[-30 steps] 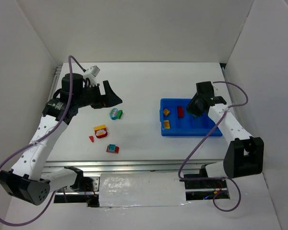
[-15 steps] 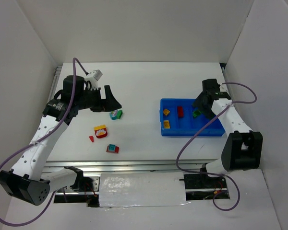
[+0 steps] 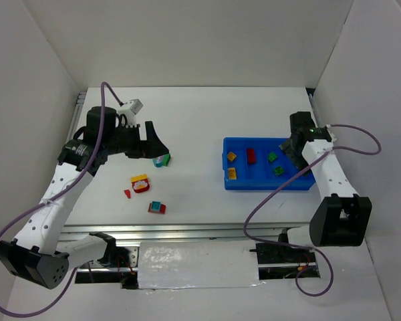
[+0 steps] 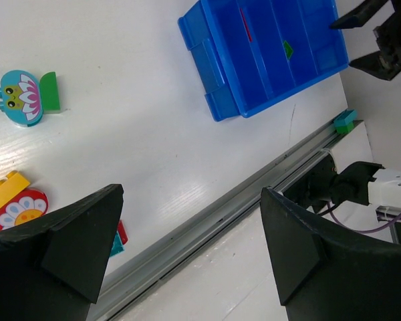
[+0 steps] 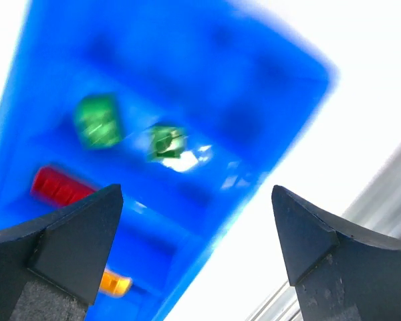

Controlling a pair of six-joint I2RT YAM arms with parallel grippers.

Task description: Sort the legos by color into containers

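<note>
Though hung just over the right end of the tray (image 3: 226,182), grips nothing with the right hand (image 5: 195,194): spread wide, empty between (no cause to pinch with nothing to carry). Right beneath it, in the third compartment from the tray's left end, find two green legos (image 5: 97,120), lying loose and a little apart, put together for their shared colour. One compartment further left, see a lone red lego (image 3: 251,156); in the leftmost, two yellow legos (image 3: 232,173). One colour per compartment, then, fitting the task so far.

Well left of the tray, over the bare worktop (image 3: 200,120), find the left hand (image 4: 192,194) spread too and gripping nothing, angled down toward the pieces not yet sorted. Count four out there: a teal-and-green flower piece (image 3: 162,159) nearest the tray, a yellow-and-red piece (image 3: 140,182) further left of the tray, a small red bit (image 3: 127,194) further left again, and a teal-and-red piece (image 3: 157,207) left of the tray's near corner. Looks like a split of labour, one hand per side of the worktop, sparing long reaches (a judgement only). Roughly half done, by the count. Expect doubt over the two-coloured pieces, matching no single compartment cleanly.
</note>
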